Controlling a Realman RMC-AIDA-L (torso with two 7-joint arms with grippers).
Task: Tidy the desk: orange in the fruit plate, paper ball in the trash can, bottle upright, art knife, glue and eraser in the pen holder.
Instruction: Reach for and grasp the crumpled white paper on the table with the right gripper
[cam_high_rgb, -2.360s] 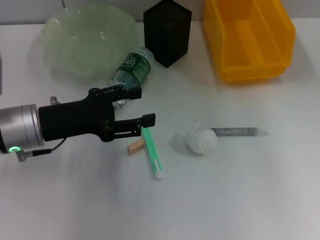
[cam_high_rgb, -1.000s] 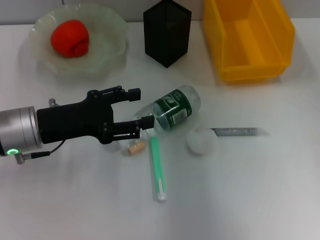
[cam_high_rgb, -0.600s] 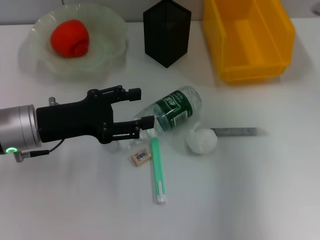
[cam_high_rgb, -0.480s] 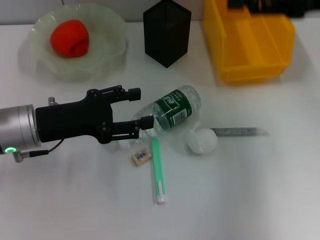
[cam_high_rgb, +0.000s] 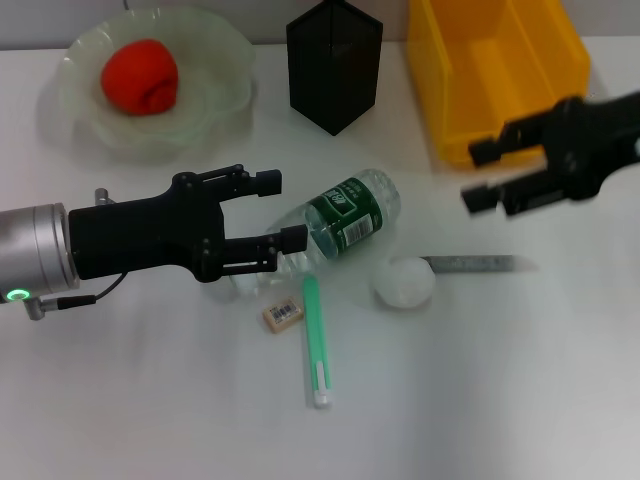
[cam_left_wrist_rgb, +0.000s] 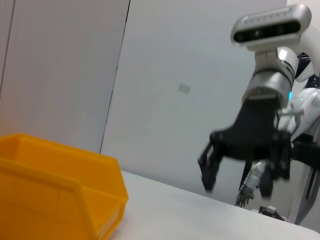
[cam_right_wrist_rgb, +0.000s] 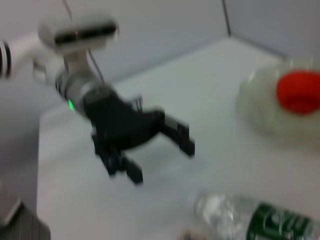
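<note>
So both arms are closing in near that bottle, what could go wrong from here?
1. The bottle lies on its side beside the open left gripper; a nudge may roll it onto the paper ball or eraser.
2. The open right gripper hovers near the yellow bin; both arms could crowd the same spot.

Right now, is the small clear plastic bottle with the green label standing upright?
No, the small clear plastic bottle lies on its side on the white table.

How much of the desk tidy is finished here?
Done: red-orange orange sits in the pale-green fruit plate. In hand: nothing; open left tool by the lying clear bottle, open right tool nearby. Left: bottle, white paper ball, tan eraser, green highlighter, grey stick.
</note>
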